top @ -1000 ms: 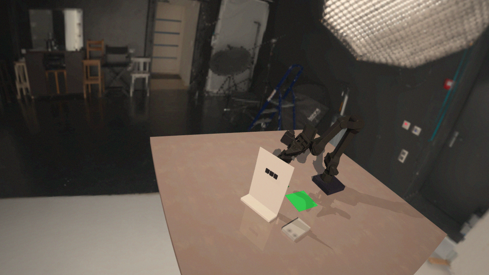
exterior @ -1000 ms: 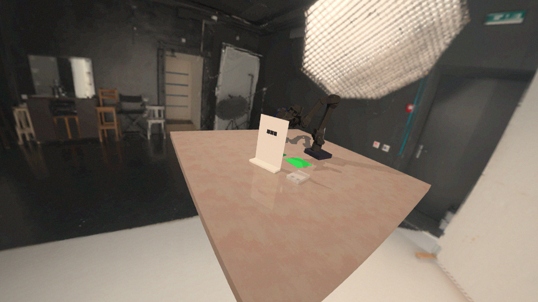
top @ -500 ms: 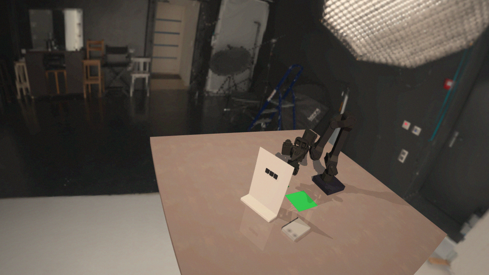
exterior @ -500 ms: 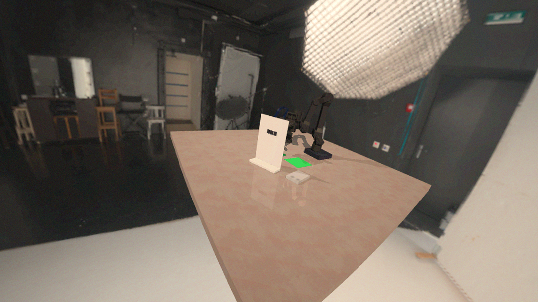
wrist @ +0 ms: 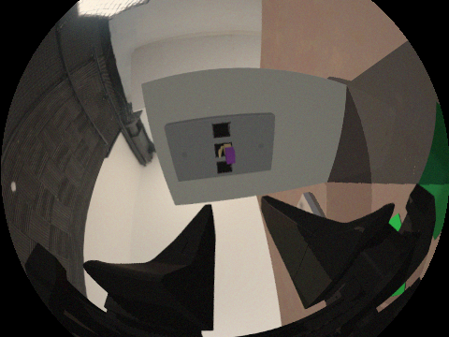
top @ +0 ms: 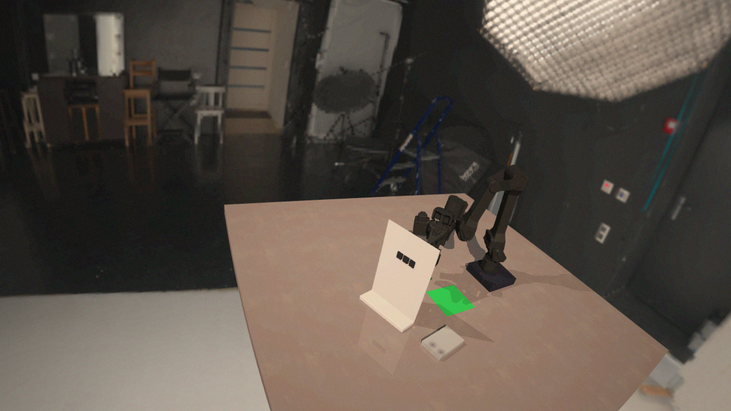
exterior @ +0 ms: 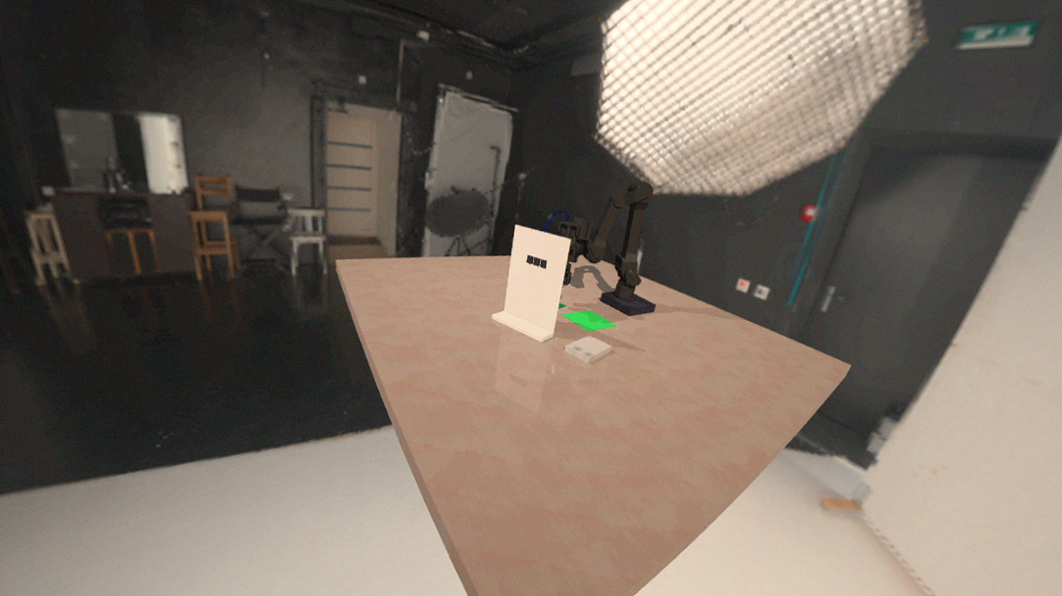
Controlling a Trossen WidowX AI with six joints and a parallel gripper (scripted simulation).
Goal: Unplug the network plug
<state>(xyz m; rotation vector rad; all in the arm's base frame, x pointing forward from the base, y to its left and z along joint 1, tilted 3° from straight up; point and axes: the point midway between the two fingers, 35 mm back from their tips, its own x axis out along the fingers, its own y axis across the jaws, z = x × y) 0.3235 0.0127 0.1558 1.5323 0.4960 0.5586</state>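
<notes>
The upright panel (top: 404, 278) (exterior: 532, 291) (wrist: 304, 112) stands on the table, its socket side facing the arm. In the wrist view the plug (wrist: 230, 155) shows as a small purple body with a tan tab (wrist: 224, 148) and sits in the middle one of three sockets. My gripper (wrist: 237, 206) is partly open with nothing between its fingers. The fingertips show below the plug and the panel's lower edge in the wrist view, apart from the plug. In the top and exterior views the panel hides the plug and much of the fingers. The green marked square (top: 450, 301) (exterior: 589, 321) lies between panel and arm base.
A flat white box (top: 443, 341) (exterior: 588, 347) lies on the table beside the panel, near the green square. The arm base (top: 490, 275) (exterior: 628, 304) stands beyond the square. A small green sliver (top: 430, 278) shows at the panel's edge.
</notes>
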